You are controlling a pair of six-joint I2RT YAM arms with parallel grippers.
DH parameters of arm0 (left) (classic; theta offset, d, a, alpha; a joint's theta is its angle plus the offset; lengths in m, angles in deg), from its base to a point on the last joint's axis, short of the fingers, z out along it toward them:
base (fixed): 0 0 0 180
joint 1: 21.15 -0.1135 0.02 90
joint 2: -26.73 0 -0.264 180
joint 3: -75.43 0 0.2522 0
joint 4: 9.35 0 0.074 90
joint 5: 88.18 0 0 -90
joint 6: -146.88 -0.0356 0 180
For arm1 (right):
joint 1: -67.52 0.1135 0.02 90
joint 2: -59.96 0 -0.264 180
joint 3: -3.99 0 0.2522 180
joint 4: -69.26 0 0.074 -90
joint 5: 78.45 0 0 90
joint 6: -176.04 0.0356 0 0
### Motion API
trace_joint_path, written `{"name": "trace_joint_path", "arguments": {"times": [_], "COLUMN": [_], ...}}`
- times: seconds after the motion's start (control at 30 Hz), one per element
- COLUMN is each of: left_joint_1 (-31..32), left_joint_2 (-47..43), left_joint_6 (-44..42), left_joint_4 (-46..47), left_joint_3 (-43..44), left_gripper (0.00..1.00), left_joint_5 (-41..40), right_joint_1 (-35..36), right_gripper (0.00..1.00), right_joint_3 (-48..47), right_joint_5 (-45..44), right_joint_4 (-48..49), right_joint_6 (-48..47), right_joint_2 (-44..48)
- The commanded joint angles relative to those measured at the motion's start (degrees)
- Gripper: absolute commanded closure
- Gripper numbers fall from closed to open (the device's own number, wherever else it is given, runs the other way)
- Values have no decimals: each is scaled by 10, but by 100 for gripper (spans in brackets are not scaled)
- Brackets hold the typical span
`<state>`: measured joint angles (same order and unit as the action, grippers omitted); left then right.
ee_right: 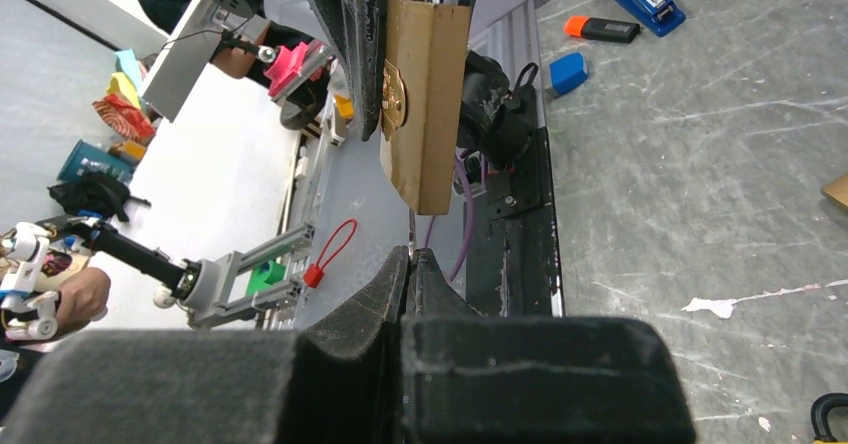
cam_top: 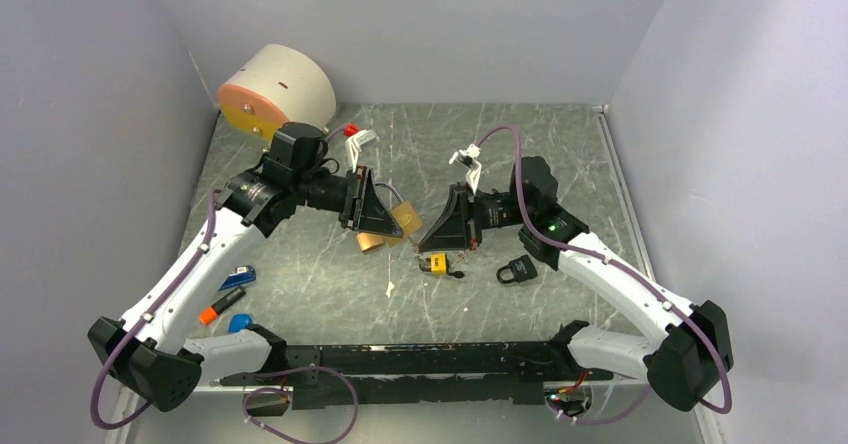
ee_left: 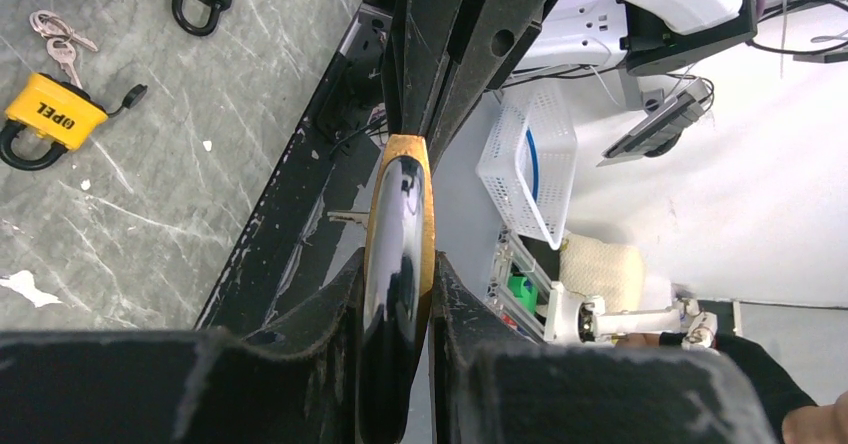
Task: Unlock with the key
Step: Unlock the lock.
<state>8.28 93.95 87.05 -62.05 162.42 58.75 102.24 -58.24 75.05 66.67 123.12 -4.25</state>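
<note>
My left gripper [cam_top: 388, 216] is shut on a gold padlock [cam_top: 407, 220] and holds it above the table's middle. In the left wrist view the padlock [ee_left: 400, 224] stands edge-on, clamped between both fingers [ee_left: 330, 304]. My right gripper [cam_top: 424, 240] faces it from the right, a short gap away. Its jaws are pressed together in the right wrist view [ee_right: 412, 252], and a thin metal sliver, the key [ee_right: 412, 248], pokes out between the tips. The padlock [ee_right: 425, 104] hangs just beyond those tips, with a brass disc on its left side.
A yellow padlock with keys [cam_top: 433, 262] and a black padlock [cam_top: 516, 270] lie under the right gripper. A blue stapler [cam_top: 238, 277], an orange marker [cam_top: 220, 307] and a blue block [cam_top: 240, 321] lie front left. A cream cylinder [cam_top: 275, 89] stands back left.
</note>
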Motion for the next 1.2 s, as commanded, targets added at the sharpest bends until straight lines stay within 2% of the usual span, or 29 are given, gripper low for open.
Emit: {"name": "trace_joint_path", "arguments": {"times": [0.0,0.23,0.53,0.63,0.7,0.77,0.93,1.17], "left_joint_1": [3,3,4,4,4,4,6,14], "left_joint_2": [-25,-23,-29,-24,-21,-21,-21,-17], "left_joint_6": [-15,23,63,58,36,10,40,37], "left_joint_4": [15,73,134,125,94,64,114,124], "left_joint_3": [19,-6,-41,-42,-34,-27,-49,-56], "left_gripper": [98,97,97,97,97,97,97,97], "left_joint_5": [41,48,30,36,34,30,53,52], "right_joint_1": [-10,-10,-10,-11,-17,-22,-22,-23], "right_gripper": [100,100,100,100,100,100,100,100], "right_joint_3": [-23,-23,-19,-44,-80,-98,-98,-87], "right_joint_5": [-19,-11,-56,-52,-43,-34,-34,-82], "right_joint_4": [29,76,129,97,38,22,59,144], "right_joint_6": [-14,25,90,84,68,69,102,176], "right_joint_2": [15,-3,-22,-34,-50,-58,-69,-89]}}
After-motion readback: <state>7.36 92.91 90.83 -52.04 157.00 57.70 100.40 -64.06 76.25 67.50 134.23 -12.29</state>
